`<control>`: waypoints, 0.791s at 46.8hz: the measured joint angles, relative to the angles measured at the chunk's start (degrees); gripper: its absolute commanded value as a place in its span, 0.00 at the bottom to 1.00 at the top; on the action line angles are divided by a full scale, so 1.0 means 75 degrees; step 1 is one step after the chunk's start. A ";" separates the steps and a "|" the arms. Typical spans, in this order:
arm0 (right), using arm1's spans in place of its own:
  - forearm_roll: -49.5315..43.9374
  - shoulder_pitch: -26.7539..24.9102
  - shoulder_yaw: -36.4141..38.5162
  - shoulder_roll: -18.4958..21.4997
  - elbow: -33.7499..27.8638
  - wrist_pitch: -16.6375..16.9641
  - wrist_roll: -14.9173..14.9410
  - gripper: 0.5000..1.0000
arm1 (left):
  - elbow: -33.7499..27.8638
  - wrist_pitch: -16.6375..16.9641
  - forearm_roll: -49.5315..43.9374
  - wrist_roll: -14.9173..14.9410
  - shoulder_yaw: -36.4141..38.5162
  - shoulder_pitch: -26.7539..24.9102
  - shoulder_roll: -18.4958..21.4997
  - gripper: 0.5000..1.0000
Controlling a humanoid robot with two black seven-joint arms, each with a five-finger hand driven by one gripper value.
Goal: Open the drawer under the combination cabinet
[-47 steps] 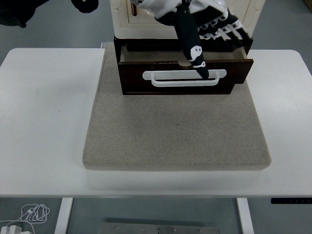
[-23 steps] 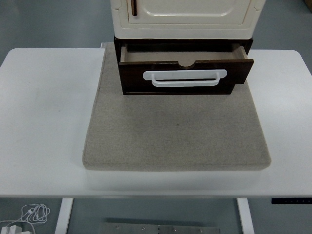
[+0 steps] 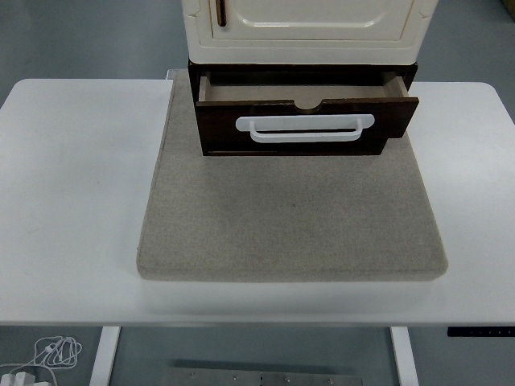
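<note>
A white table [image 3: 72, 201] fills the head view, with grey floor beyond it and a beige felt mat [image 3: 290, 217] laid across its middle. At the mat's far edge stands the cream combination cabinet [image 3: 310, 20], and beneath it the dark wooden drawer [image 3: 302, 125] sits pulled partway out, its front slightly askew, the left end further forward than the right. The white bar handle [image 3: 304, 129] faces the near edge. The opening looks largely done; if more travel is wanted, a grip at the handle's middle and a straight pull toward the near edge would keep the drawer from binding on its skewed side or dragging the cabinet along the mat. Neither hand nor arm shows anywhere in this view, so their pose and finger state cannot be told.
</note>
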 measured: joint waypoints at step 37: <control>-0.0027 -0.0109 -0.0024 0.0000 0.0116 0.0047 0.0001 0.86 | 0.0083 0.1113 -0.1850 0.1028 -0.0083 0.3700 -0.1497 1.00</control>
